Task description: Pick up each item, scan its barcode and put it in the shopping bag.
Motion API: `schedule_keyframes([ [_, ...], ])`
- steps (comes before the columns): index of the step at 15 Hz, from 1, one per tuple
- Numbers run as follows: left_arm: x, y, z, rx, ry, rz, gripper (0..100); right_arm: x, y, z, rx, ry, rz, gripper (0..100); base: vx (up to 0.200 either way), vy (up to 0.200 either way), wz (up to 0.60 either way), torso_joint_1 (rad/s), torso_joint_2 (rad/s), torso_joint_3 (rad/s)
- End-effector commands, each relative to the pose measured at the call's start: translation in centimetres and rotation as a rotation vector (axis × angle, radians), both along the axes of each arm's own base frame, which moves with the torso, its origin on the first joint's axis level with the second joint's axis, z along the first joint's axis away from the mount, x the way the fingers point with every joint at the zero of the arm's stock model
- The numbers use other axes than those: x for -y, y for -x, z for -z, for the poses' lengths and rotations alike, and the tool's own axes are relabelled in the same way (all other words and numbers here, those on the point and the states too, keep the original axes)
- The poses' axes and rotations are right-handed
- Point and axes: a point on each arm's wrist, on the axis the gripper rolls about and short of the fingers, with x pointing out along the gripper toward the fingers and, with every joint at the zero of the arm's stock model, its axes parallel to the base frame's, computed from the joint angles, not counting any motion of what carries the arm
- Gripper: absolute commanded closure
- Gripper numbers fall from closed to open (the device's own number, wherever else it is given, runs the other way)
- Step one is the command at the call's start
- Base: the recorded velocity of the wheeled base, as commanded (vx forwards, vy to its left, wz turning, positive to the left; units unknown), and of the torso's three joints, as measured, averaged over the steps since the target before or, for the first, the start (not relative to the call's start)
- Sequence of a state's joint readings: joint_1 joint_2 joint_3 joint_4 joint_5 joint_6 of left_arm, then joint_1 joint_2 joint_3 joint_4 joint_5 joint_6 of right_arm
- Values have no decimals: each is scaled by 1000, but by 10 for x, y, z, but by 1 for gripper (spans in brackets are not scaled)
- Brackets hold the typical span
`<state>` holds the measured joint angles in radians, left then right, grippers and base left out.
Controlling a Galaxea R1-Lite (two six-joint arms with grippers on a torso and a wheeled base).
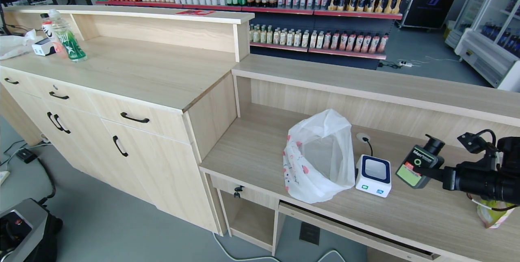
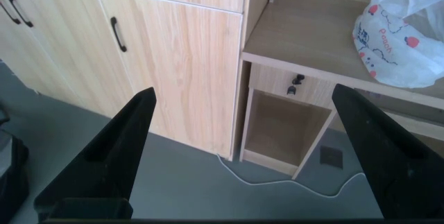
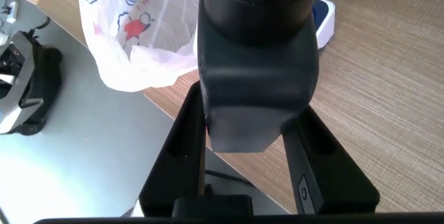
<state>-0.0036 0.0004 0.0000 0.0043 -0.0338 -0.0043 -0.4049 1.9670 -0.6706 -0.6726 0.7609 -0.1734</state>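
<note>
Evidently, the dark bottle (image 1: pixel 420 157) is clamped by the right gripper (image 1: pixel 424 171) beside the scanner (image 1: pixel 374 174), presumably for barcode reading. The left gripper (image 2: pixel 243 92) is held spread, unused.

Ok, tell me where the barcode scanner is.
Head view, right of centre: the scanner stands on the lower desk between the shopping bag and the bottle in the right claw.
</note>
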Motion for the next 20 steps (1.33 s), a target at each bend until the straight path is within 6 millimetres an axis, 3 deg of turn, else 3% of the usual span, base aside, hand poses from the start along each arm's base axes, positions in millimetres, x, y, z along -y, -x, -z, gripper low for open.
schedule_keyframes([
  [1, 0, 0, 0, -1, 0, 1, 0, 0, 3, -5, 15, 10, 1, 100, 0, 0, 0, 0, 0, 0],
  [2, 0, 0, 0, -1, 0, 1, 0, 0, 4, -9, 31, 22, -1, 100, 0, 0, 0, 0, 0, 0],
  [4, 0, 0, 0, -1, 0, 1, 0, -6, 16, -33, 142, 210, -25, 100, 0, 0, 0, 0, 0, 0],
  [5, 0, 0, 0, -1, 0, 1, 0, -12, 43, -47, 228, 457, -47, 100, 0, 0, 0, 0, 0, 0],
  [6, 0, 0, 0, -1, 0, 1, 0, -9, 63, -54, 275, 593, -53, 100, 0, 0, 0, 0, 0, 0],
  [8, 0, 0, 0, -1, 0, 1, 0, -10, 78, -69, 345, 699, -56, 100, 0, 0, 0, 0, 0, 0],
  [15, 0, 0, 0, -1, 0, 1, 0, -21, 68, -79, 462, 734, -87, 100, 0, 0, 514, 1, 2, 2],
  [18, 0, 0, 0, -1, 0, -1, 0, -24, 50, -64, 374, 543, -82, 100, 0, 0, 0, 0, 0, 0],
  [20, 0, 0, 0, -1, 0, 1, 0, -20, 41, -47, 321, 518, -91, 100, 0, 0, 0, 0, 0, 0],
])
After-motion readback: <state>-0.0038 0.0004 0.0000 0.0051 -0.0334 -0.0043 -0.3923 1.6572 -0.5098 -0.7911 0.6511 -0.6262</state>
